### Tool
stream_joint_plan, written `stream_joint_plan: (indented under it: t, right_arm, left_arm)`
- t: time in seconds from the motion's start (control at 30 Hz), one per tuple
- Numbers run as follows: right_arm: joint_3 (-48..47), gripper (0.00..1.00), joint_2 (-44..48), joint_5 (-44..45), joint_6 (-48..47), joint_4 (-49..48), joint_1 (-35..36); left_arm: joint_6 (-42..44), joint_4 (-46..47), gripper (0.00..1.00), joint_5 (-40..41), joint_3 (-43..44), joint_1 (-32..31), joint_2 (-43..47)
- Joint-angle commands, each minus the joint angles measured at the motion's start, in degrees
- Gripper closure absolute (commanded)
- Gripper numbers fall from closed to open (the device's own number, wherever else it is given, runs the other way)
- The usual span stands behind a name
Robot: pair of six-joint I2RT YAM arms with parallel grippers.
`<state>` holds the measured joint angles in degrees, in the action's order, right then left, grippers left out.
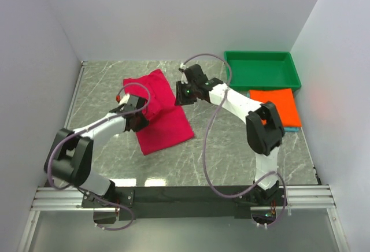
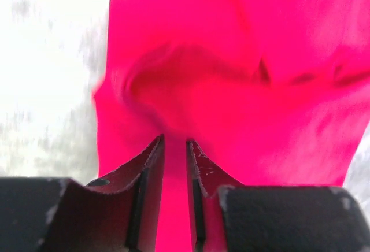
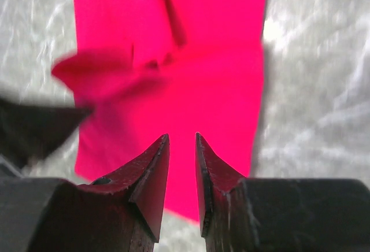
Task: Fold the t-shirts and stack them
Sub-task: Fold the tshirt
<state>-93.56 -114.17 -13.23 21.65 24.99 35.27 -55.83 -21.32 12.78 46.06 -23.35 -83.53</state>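
The crimson-pink t-shirt (image 1: 167, 126) lies partly folded on the marble table left of centre. My left gripper (image 1: 140, 113) is just above its left part, partly open and empty; in the left wrist view the shirt (image 2: 243, 61) puckers beyond the tips of the gripper (image 2: 175, 142). My right gripper (image 1: 181, 97) hovers over the shirt's right edge, jaws a narrow gap apart and empty; the right wrist view shows the shirt (image 3: 214, 90) and table beyond the gripper (image 3: 182, 136). The folded orange t-shirt (image 1: 277, 106) lies at right on the teal one (image 1: 289, 129), of which only an edge shows.
A green plastic tray (image 1: 260, 55) stands at the back right, just behind the orange shirt. White walls close in the table on the left, back and right. My left gripper shows as a dark shape at the left of the right wrist view (image 3: 34, 128).
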Motion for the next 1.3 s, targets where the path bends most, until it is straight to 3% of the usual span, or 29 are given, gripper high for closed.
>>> stream_joint_plan:
  t: [0.0, 0.23, 0.4, 0.67, 0.83, 1.03, 1.27]
  right_arm:
    - [5.22, 0.68, 7.46, -1.01, 0.24, -4.51, 0.24]
    - [11.37, 0.68, 9.93, -3.99, 0.84, -6.17, -0.28]
    - [13.31, 0.68, 8.97, -10.31, 3.31, -9.17, -1.69]
    - [9.63, 0.65, 4.05, -19.79, 5.59, -14.44, -2.66]
    - [4.27, 0.65, -3.77, -24.11, 8.41, -18.57, -3.45]
    - [-2.76, 0.66, -13.79, -26.75, 12.35, -21.21, -5.03]
    - [-5.58, 0.66, -21.87, -28.87, 18.25, -24.38, -7.75]
  left_arm:
    - [3.62, 0.67, 0.73, 1.73, 5.43, 2.78, -4.79]
    - [2.76, -0.12, 0.74, 1.73, 13.61, 7.96, -10.69]
    - [1.96, 0.4, 0.73, -5.72, 14.41, 12.37, -13.86]
    - [-0.41, 7.25, 0.66, -12.33, 3.78, 12.11, 1.24]
    - [-2.61, 16.81, 0.72, -16.64, -1.94, 11.58, 3.02]
    - [-3.92, 24.39, 0.79, -18.32, -1.07, 12.36, -8.2]
    - [-8.68, 33.8, 0.82, -19.72, -3.88, 15.18, -15.43]
